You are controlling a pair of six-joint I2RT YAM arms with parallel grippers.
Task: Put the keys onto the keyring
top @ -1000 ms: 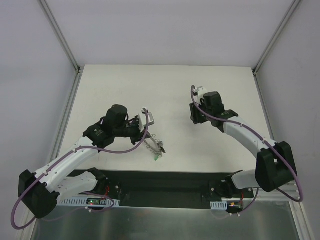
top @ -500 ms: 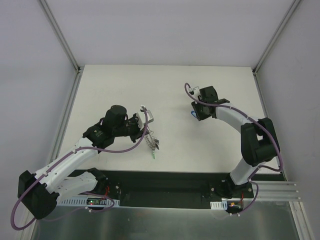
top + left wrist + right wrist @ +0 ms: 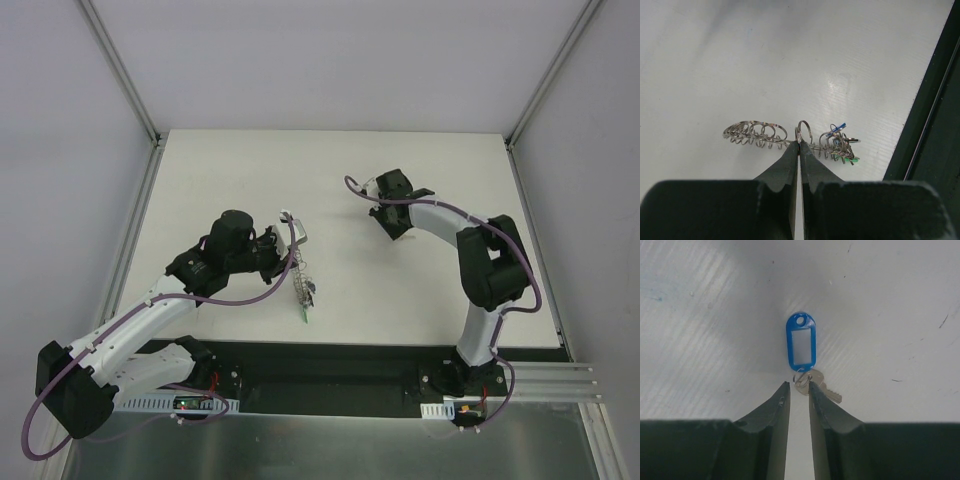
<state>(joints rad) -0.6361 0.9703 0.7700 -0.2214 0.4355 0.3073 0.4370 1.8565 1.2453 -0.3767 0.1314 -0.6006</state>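
Note:
My left gripper (image 3: 799,143) is shut on the keyring (image 3: 756,134), a long silvery coil, pinching it near its middle above the table. Keys with blue and green tags (image 3: 841,146) bunch at the coil's right end. From above, the keyring (image 3: 304,284) hangs off the left gripper (image 3: 292,262), with a green tag (image 3: 309,316) at its low end. A loose silver key (image 3: 821,385) with a blue tag (image 3: 801,342) lies on the table. My right gripper (image 3: 799,385) stands narrowly open, its tips on either side of that key's small split ring (image 3: 801,376). The top view shows this key's end beside the right gripper (image 3: 392,222), which hides its blue tag.
The white table (image 3: 330,170) has a black strip (image 3: 330,360) along its near edge, also at the right of the left wrist view. Metal frame posts (image 3: 120,70) rise at the far corners.
The right arm swung left and folded in, lowering its gripper over the blue-tagged key, and its jaws narrowed. The left gripper held the keyring, which now hangs more vertically.

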